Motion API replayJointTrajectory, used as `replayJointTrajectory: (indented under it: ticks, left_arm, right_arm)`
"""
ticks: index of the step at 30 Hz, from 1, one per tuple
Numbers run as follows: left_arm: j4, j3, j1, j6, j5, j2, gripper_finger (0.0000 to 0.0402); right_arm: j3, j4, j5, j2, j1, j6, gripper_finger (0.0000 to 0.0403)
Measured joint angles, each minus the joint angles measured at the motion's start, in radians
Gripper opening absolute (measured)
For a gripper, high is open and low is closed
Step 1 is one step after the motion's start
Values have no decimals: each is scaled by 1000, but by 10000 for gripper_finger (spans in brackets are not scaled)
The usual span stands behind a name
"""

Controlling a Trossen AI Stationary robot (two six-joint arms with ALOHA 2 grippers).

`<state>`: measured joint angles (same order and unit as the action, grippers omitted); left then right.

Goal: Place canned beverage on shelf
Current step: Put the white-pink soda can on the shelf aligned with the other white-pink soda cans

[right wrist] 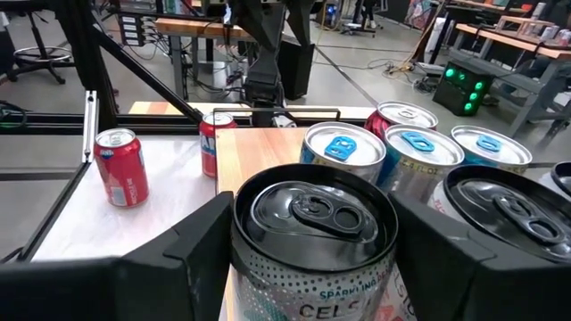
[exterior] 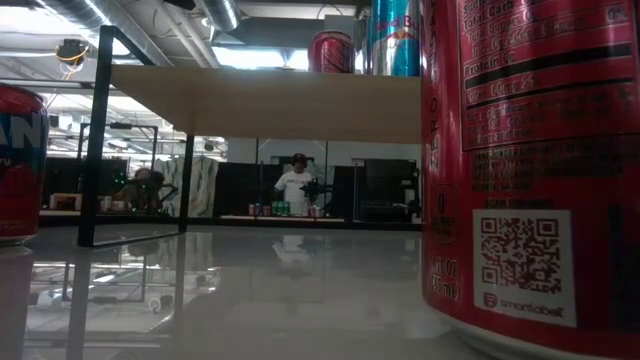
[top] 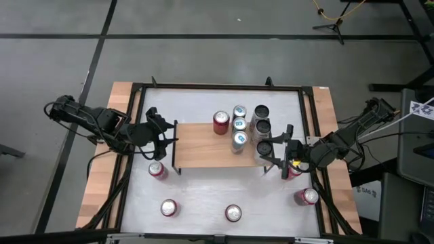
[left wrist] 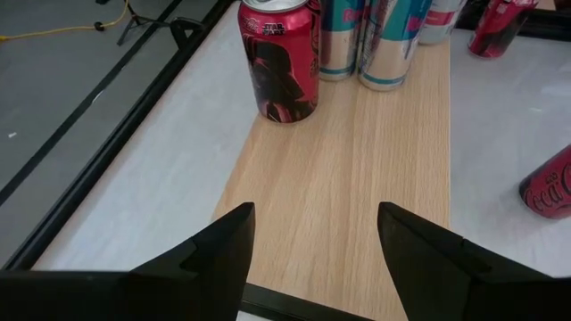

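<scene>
The shelf is a light wooden board on black legs in the middle of the white table. On its right half stand a red can, three blue-topped cans and dark-topped cans. My right gripper is at the board's right end, closed around the nearest dark-topped can. My left gripper hovers open over the board's left end, with nothing between its fingers. In the low view the board shows from below. My right gripper holds the dark-topped can by its upper wall, one finger on each side. The fingers come in nearly level from the table's right side. The can stands upright over the board's right end. The gripper hides whether its bottom rests on the board.
Loose red cans stand on the white table: one by the shelf's left leg, two near the front edge, two at the right. A black frame rims the table. A person stands far back.
</scene>
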<state>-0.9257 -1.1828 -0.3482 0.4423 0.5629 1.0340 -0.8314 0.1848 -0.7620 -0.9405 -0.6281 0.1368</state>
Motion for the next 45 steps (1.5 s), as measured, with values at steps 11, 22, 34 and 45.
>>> replayJointTrajectory:
  ticks: [11, 22, 34, 45]
  left_arm:
    - [0, 0, 0, 0, 0, 0, 229]
    - [0, 0, 0, 0, 0, 0, 229]
    - [0, 0, 0, 0, 1, 0, 229]
    - [0, 0, 0, -1, 1, 0, 229]
  right_arm:
    - [0, 0, 19, 0, 0, -4, 248]
    - [0, 0, 20, 0, 0, -11, 248]
    - [0, 2, 24, 0, 0, -13, 248]
    - [0, 3, 27, 0, 0, -14, 248]
